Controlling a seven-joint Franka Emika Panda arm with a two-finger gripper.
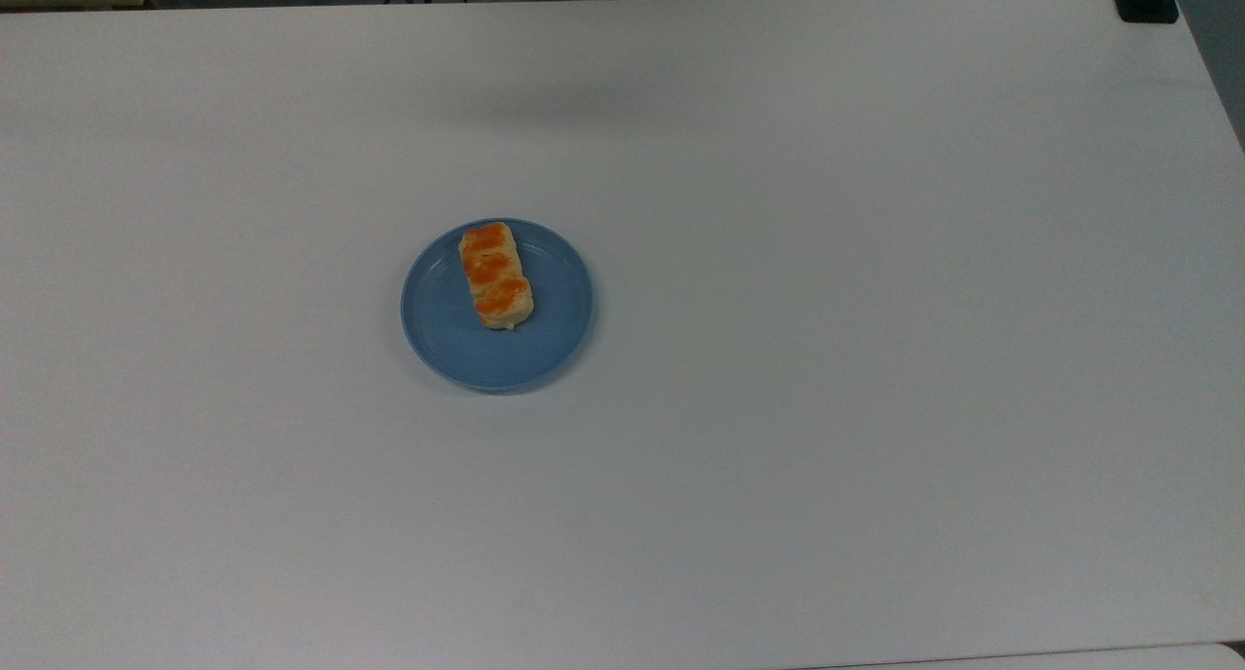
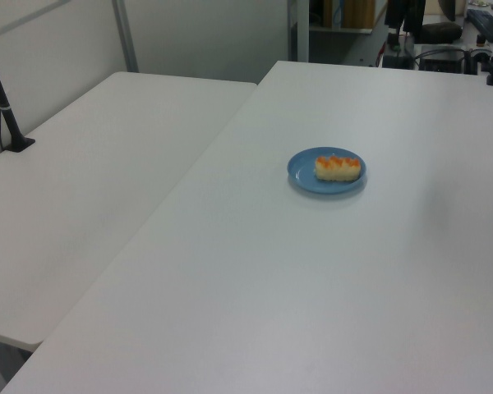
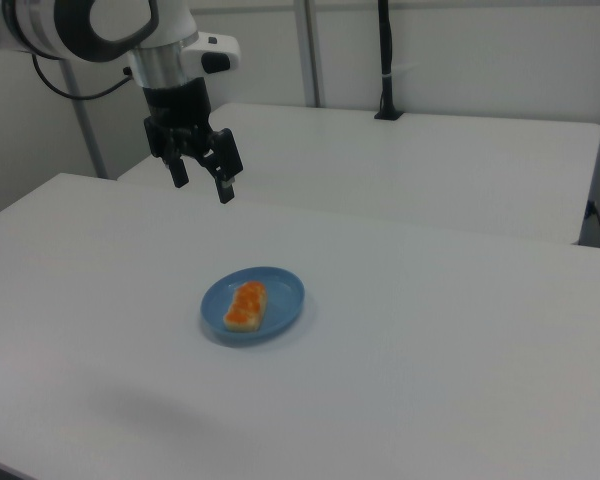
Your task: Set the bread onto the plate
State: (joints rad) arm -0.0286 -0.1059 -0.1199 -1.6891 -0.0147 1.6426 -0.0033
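**Inspector:** White tabletop, plain and well lit, with a second table beside it in the left view. State the location of the task's items.

**Assistant:** The bread lies flat on the plate, wholly inside the rim. It sits off-centre, one end close to the rim at the top view's upper side. In the right view the bread occupies the right view's left half of the plate.

**Inspector:** And the gripper?

**Assistant:** The gripper hangs in the air, well apart from the plate, up and toward the right view's left. Its fingers stand spread and hold nothing.

**Inspector:** Relation that matters?

**Assistant:** The bread lies below the fingers and toward the right view's right; its long axis runs nearly up-down in the top view, slightly tilted. Judgement: placement appears complete, no re-grasp needed.
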